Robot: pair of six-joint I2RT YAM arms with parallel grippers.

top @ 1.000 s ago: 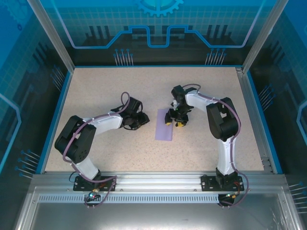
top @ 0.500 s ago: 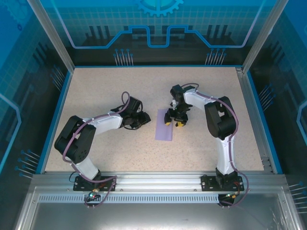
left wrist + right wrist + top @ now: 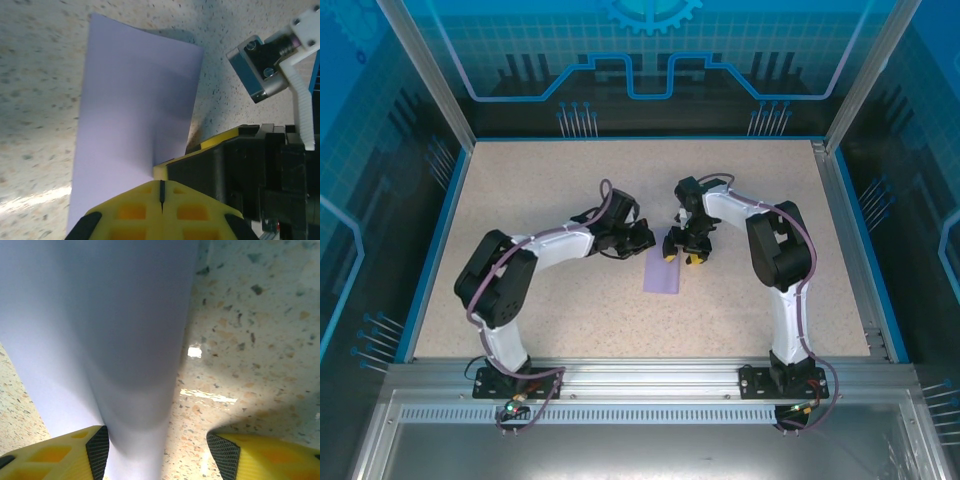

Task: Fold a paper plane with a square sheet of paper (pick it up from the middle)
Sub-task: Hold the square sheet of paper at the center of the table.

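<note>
Frankly, the grip worries me: my left gripper [image 3: 642, 238] is shut and empty in the air above the square sheet of paper [image 3: 666, 275], while the right gripper [image 3: 685, 252] stands spread over it with a raised hump of paper between its fingers. The sheet lies on the table [image 3: 550, 180] between the two arms, seemingly doubled into a narrow strip, so pulling on a thin hold could slip it free, tear it, or skew the layers. If the right jaws close on the hump, I'd expect a stray crease.
</note>
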